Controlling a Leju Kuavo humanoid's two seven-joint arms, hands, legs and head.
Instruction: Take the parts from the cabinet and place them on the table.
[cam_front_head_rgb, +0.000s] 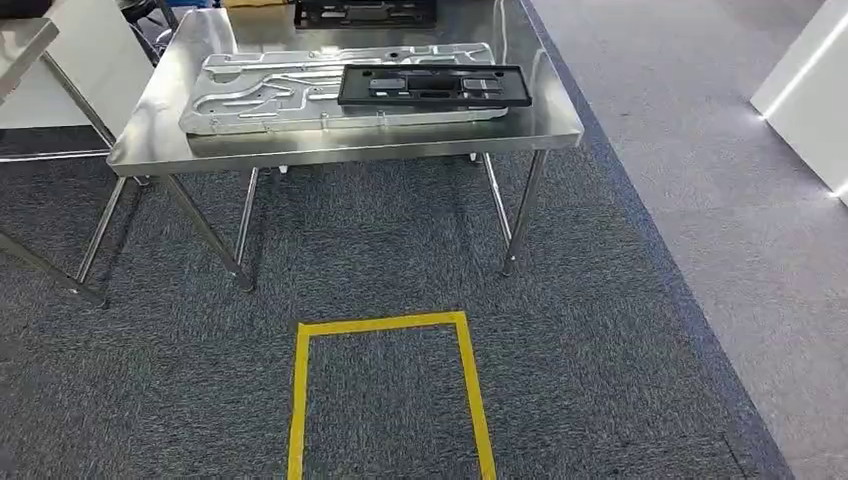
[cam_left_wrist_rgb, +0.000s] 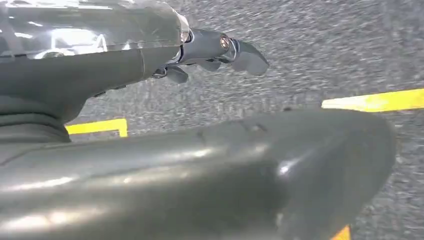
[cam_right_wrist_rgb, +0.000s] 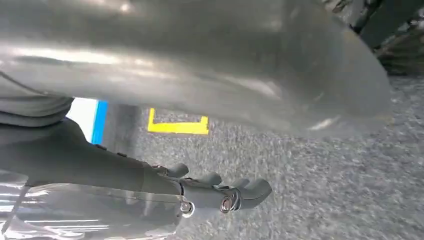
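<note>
Parts (cam_front_head_rgb: 350, 85) lie stacked on the table (cam_front_head_rgb: 150, 150); farther black part (cam_front_head_rgb: 365, 12) cut off.

Even, bright indoor light; sharp head view, smeared wrist views.

Overhead light glares white off the steel tabletop (cam_front_head_rgb: 150, 145) along its near edge and far right corner, and the table legs throw only faint, soft shadows on the carpet (cam_front_head_rgb: 380, 250). A hard white strip burns out at the head view's right edge. In both wrist views the carpet streaks with motion blur, and the close grey casing (cam_left_wrist_rgb: 200, 170) is out of focus, with soft highlights.
</note>
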